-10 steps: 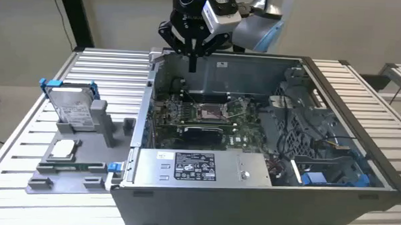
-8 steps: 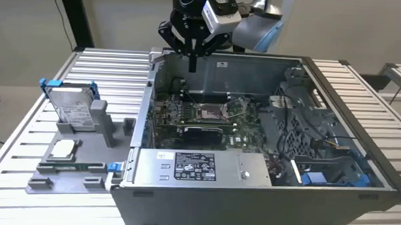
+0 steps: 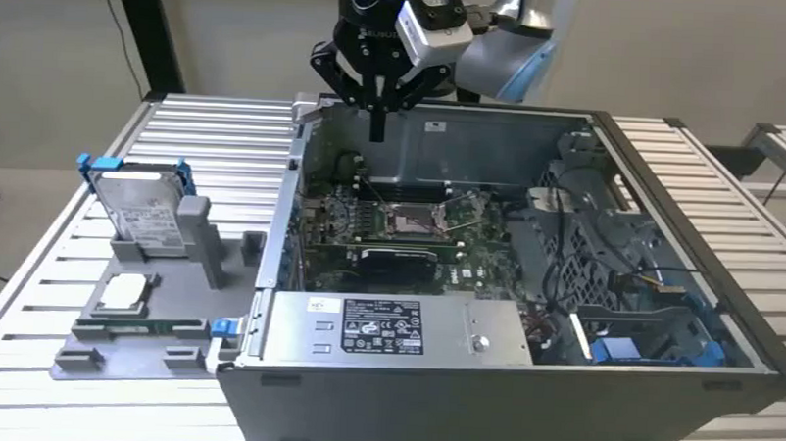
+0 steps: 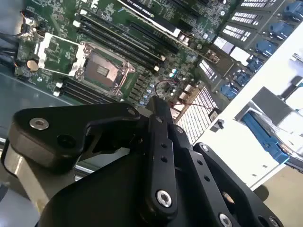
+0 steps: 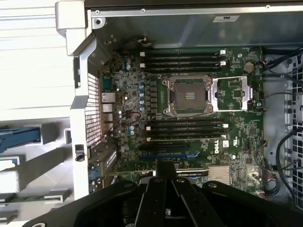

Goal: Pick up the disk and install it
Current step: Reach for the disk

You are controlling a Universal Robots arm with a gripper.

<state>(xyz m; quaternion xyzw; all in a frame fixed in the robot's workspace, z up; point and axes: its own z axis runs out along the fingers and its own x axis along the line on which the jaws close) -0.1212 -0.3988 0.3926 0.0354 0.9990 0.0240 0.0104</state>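
Note:
The disk [image 3: 141,210], a silver-grey drive with a white label in a bright blue carrier, stands upright in a grey holder [image 3: 169,272] at the exterior view's left, outside the computer case. My gripper [image 3: 376,134] hangs above the case's rear wall, well to the right of the disk and apart from it. Its black fingers are pressed together with nothing between them. In both wrist views the gripper [image 4: 156,101] [image 5: 165,164] hovers over the green motherboard [image 5: 189,113]. A blue edge of the carrier [image 5: 19,135] shows beside the case wall in the first wrist view.
The open computer case [image 3: 491,420] fills the table's middle, with an empty processor socket [image 3: 413,218], a grey power supply box [image 3: 389,328] and a blue-railed bay [image 3: 650,347] at its front right. A small square chip [image 3: 123,291] lies on the holder. The slatted table [image 3: 31,267] surrounds everything.

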